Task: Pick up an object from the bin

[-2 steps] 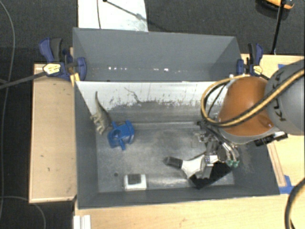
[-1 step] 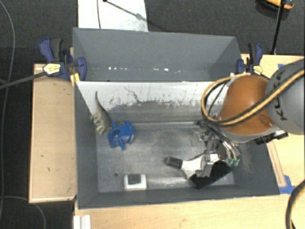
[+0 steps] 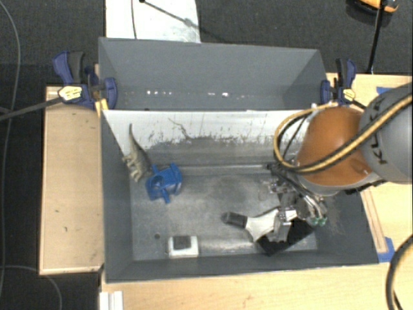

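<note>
Jaws first: can't tell if they're wide or pinched, since the wrist hardware sits right over them. No call on that.

The gripper [image 3: 284, 221] is low in the lower right of the frame, down near the floor of the bin [image 3: 213, 196]. It's right on top of a black-and-white object [image 3: 261, 225] lying flat there. One black end pokes out to the left, and a dark strip runs out below-right twd the front wall. Whether the gripper touches it or hangs just above, can't say from this angle.

Progress, as I judge it: approach looks done, grab not confirmed, lift not begun. The object looks flat on the floor, nothing raised. So prob. the squeeze, the lift and the carry-out are all left.

Rest of the bin, well apart from the action:
- A blue toy [image 3: 164, 182] sits left of centre.
- A grey lizard toy [image 3: 135, 161] is just up-left of it by the left wall, touching it or near enough.
- A small white block [image 3: 183, 245] lies near the front wall, lower left.

Hard to see: the orange cover [image 3: 329, 148] and the arm block the right part of the bin, incl. the right wall. What the black-and-white object really is, unclear. It could be one thing or two pieces overlapping.
</note>
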Controlling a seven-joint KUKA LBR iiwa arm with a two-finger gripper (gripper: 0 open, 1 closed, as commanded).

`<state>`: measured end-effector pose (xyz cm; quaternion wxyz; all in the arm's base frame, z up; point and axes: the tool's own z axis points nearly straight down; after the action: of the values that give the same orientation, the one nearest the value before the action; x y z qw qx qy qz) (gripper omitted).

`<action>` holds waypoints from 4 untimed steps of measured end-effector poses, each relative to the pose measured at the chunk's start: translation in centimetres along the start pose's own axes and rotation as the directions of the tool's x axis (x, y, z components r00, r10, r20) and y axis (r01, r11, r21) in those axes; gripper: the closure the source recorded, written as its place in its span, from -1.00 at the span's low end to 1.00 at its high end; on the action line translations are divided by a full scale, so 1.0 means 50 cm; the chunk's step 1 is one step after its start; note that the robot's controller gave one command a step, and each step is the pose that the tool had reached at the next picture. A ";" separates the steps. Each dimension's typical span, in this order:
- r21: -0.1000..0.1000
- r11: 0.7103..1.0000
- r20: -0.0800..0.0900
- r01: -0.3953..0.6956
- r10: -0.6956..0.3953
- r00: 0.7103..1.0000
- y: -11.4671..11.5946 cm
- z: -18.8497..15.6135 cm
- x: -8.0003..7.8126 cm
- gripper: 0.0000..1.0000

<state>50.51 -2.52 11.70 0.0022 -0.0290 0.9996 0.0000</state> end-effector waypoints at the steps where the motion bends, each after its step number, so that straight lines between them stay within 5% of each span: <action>1: -0.001 0.996 -0.002 0.094 -0.094 0.996 -0.026 0.076 0.001 -1.00; 2: -0.003 0.924 -0.003 -0.381 0.381 0.925 -0.093 0.082 0.022 1.00; 3: -0.003 0.925 -0.003 -0.380 0.380 0.925 -0.093 0.082 0.022 1.00; 4: -0.001 0.927 -0.008 -0.376 0.376 0.927 -0.102 -0.002 0.023 1.00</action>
<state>49.67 -7.67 11.80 -0.0015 0.1628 0.9867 0.0013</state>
